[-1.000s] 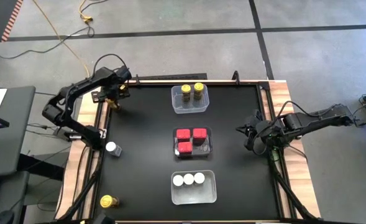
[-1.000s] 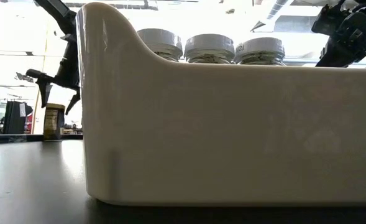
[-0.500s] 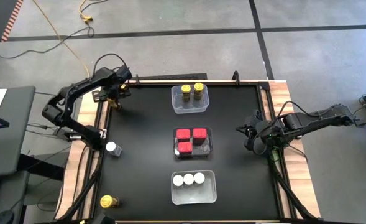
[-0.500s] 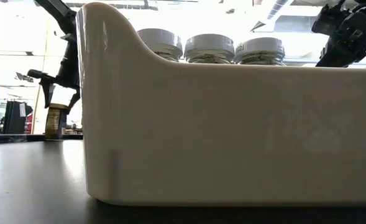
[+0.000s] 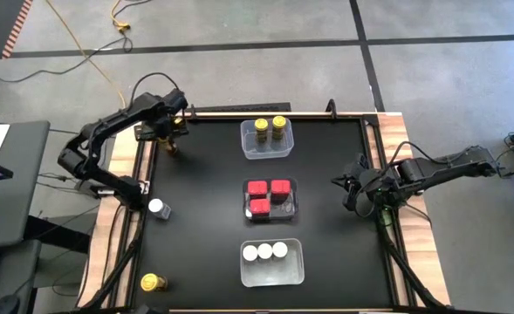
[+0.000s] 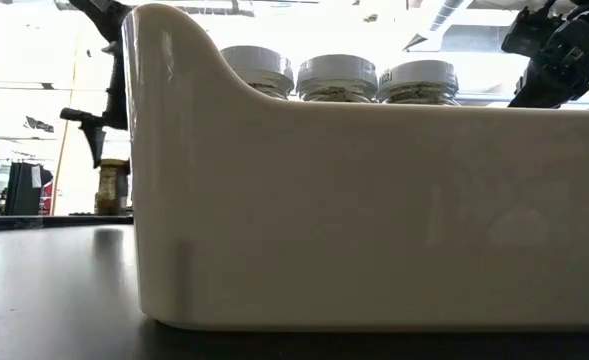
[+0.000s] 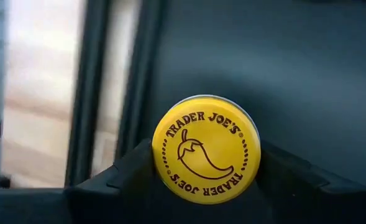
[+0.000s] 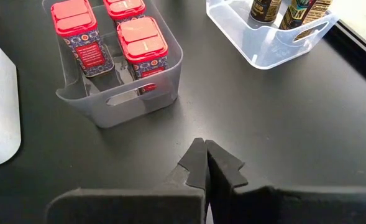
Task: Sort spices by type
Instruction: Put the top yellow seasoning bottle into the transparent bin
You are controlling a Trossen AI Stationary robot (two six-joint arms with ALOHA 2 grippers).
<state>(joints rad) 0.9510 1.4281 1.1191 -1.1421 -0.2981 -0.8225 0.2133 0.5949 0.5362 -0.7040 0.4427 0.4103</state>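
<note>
So the left tool point(image 7: 205, 186) has just clamped down on the yellow-capped jar point(image 7: 205, 149) at the far left corner of the worktop point(image 5: 326, 174). A second ago its fingers were wide either side of the cap. Now the wrist view shows them snug against it on both sides. The low view has the jar sitting a bit further right and higher than before, so my guess is it's already coming off the surface. That would make this the grab step done and the carry about to start.

The jar sits right between the left tool's fingers, cap facing the wrist camera, with the worktop's edge rail just beside it. The clear tub point(image 5: 266, 139) with two matching jars is well off to the right of it along the far edge.

The right tool point(image 8: 206, 163) is parked over the right side of the worktop, fingers pinched together on nothing, pointing at the red tins point(image 8: 108, 34) in the middle tub point(image 8: 133, 102).

The white tub point(image 5: 272, 263) has three jars. Still loose are one white-capped jar point(image 5: 156, 208) on the left edge and another yellow jar point(image 5: 151, 282) at the near left corner.
</note>
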